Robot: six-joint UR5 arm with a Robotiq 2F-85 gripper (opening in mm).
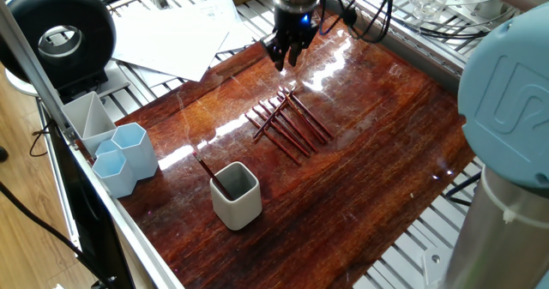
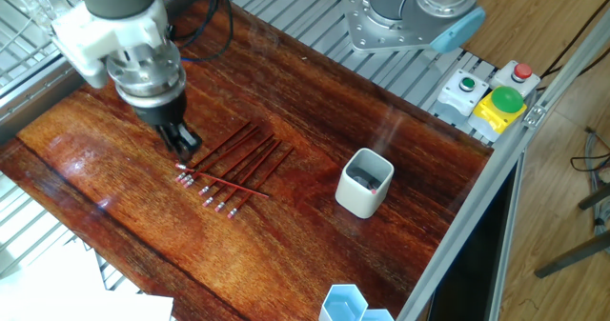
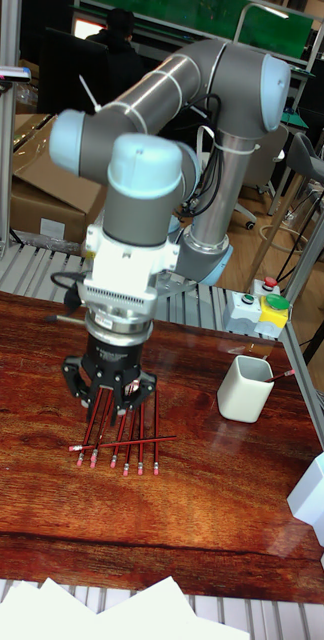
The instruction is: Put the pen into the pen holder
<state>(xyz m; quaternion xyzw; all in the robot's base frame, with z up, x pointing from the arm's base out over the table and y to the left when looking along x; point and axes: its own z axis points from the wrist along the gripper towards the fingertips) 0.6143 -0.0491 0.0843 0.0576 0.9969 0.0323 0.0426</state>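
Note:
Several dark red pens (image 1: 288,123) lie side by side in the middle of the wooden table, one laid across the others; they also show as the pens (image 2: 233,164) and the pens (image 3: 122,438). My gripper (image 1: 284,56) hangs just above their far ends, open, with nothing between its fingers. It is the gripper (image 2: 180,143) by the pens' tipped ends, and the gripper (image 3: 110,396) straddling the row from above. The off-white pen holder (image 1: 236,195) stands near the table's front edge with one pen (image 1: 204,165) leaning out of it. Pen holder (image 2: 365,182), pen holder (image 3: 245,388).
Two pale blue hexagonal cups (image 1: 126,154) and a grey divided tray (image 1: 86,116) stand at the table's left edge. Loose paper sheets (image 1: 176,36) lie beyond the far corner. A button box (image 2: 496,97) sits by the arm's base (image 2: 405,16).

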